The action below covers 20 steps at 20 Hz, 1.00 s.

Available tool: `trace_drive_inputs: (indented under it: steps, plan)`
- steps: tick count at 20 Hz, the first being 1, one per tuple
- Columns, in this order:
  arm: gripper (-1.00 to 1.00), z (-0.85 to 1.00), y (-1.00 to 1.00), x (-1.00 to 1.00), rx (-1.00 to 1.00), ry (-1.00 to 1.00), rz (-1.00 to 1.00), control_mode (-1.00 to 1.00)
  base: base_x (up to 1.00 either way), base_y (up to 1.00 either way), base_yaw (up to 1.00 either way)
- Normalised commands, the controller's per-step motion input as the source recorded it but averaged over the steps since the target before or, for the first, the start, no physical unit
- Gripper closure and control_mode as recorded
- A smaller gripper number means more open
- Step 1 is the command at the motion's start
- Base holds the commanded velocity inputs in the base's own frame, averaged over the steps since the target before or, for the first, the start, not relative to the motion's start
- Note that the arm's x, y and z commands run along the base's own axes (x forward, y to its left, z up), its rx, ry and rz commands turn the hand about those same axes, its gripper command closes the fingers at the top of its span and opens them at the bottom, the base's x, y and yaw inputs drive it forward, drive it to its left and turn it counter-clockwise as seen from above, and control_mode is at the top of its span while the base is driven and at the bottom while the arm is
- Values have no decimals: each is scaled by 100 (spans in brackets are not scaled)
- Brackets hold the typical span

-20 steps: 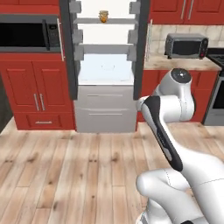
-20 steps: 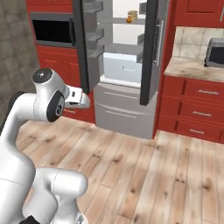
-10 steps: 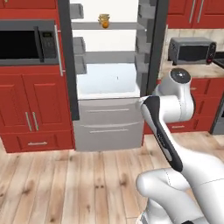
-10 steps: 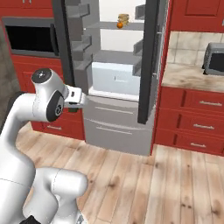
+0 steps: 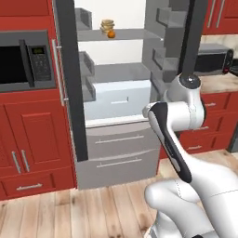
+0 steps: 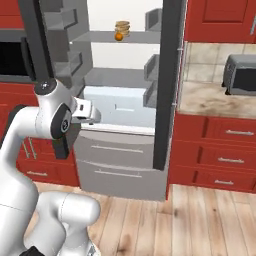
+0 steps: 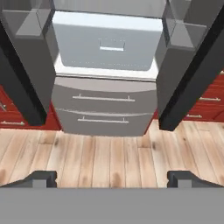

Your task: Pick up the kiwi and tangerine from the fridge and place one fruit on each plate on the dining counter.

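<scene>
The fridge stands open straight ahead, both dark doors swung wide. The tangerine sits on an upper glass shelf and appears again as a small orange ball in the right base view. My gripper is open and empty, held higher than the fridge's lower drawers and well short of them. It is far below the tangerine's shelf. The kiwi, the plates and the dining counter are out of view.
A tan stacked item sits right behind the tangerine. The fridge doors flank the opening, with bins on their insides. A black built-in microwave is on the left, a grey one on the right counter. Wood floor lies in front.
The base has driven closer to the fridge, so the whole scene has grown and shifted in both base views. The arm keeps its pose and the gripper stays open.
</scene>
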Motion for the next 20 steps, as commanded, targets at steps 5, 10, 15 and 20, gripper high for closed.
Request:
trace_drive_inputs:
  steps: [5,10,15,20]
  plan:
    - [-100,0,0,0,0,0,0,100,100,17,-18]
    - [-100,0,0,0,0,0,0,100,100,41,-7]
    - [-100,0,0,0,0,0,0,100,100,27,-1]
    - [-100,0,0,0,0,0,0,100,98,16,0]
